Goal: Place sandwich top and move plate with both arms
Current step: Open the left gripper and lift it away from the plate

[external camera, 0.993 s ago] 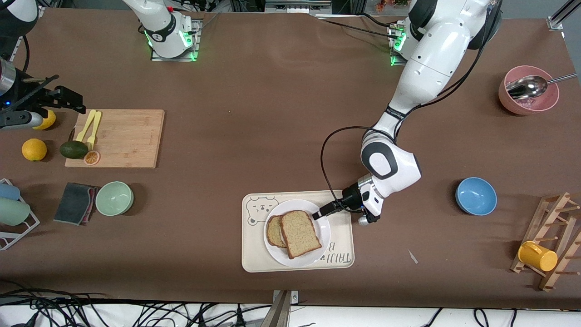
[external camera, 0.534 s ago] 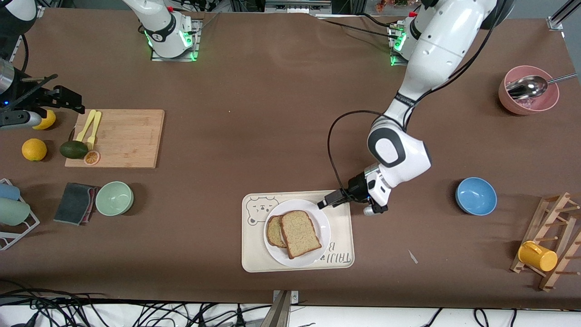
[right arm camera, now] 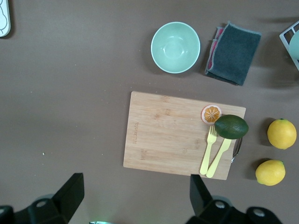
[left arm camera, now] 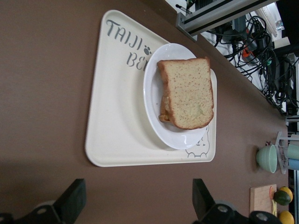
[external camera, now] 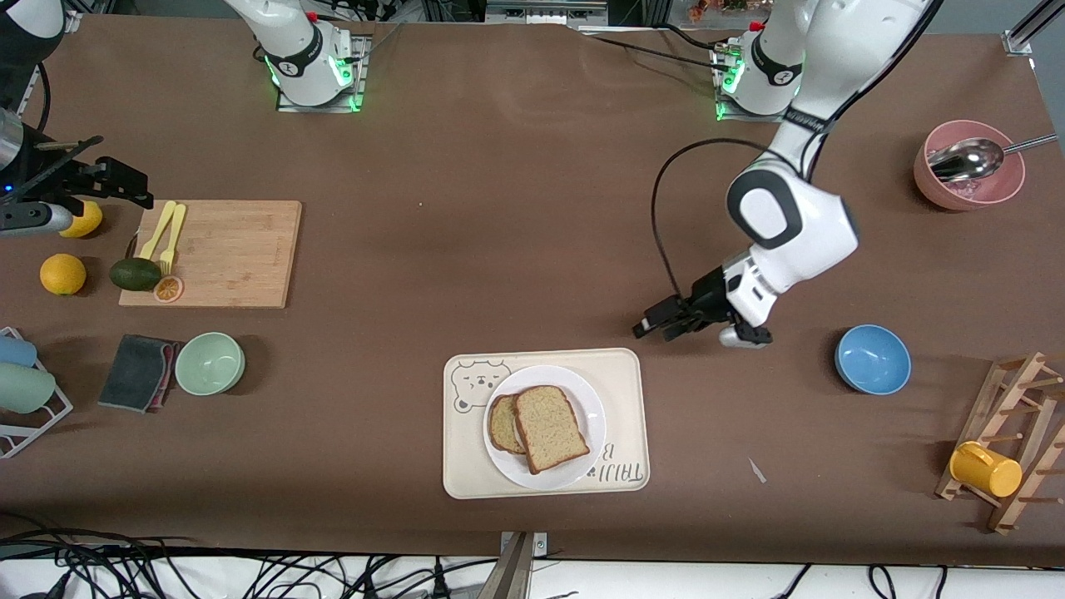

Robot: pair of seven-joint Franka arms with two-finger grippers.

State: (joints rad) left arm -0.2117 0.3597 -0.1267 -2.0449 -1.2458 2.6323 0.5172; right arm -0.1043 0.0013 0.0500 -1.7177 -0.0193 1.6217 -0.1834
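The sandwich top [external camera: 549,428], a tan speckled slice with a brown crust, lies on the white plate [external camera: 592,413] and covers most of a lower slice [external camera: 500,423]. The plate stands on the cream bear-printed tray [external camera: 624,383]. My left gripper [external camera: 657,324] is open and empty, over bare table just off the tray's edge toward the left arm's base. In the left wrist view the gripper [left arm camera: 138,200] frames the tray [left arm camera: 117,121], the plate [left arm camera: 152,93] and the sandwich top [left arm camera: 189,93]. My right gripper [external camera: 133,185] waits open above the table's end beside the cutting board [external camera: 225,249]; it also shows in the right wrist view [right arm camera: 136,189].
A blue bowl [external camera: 872,358] sits near the left gripper toward the left arm's end. A pink bowl with a spoon [external camera: 969,175] and a wooden rack with a yellow cup [external camera: 986,468] stand farther that way. A green bowl [external camera: 210,363], a grey cloth [external camera: 137,372], an avocado and lemons lie by the board.
My left gripper has drawn back from the plate's rim, off the tray toward the left arm's base and end of the table. The bread, the plate and the right arm have not moved.
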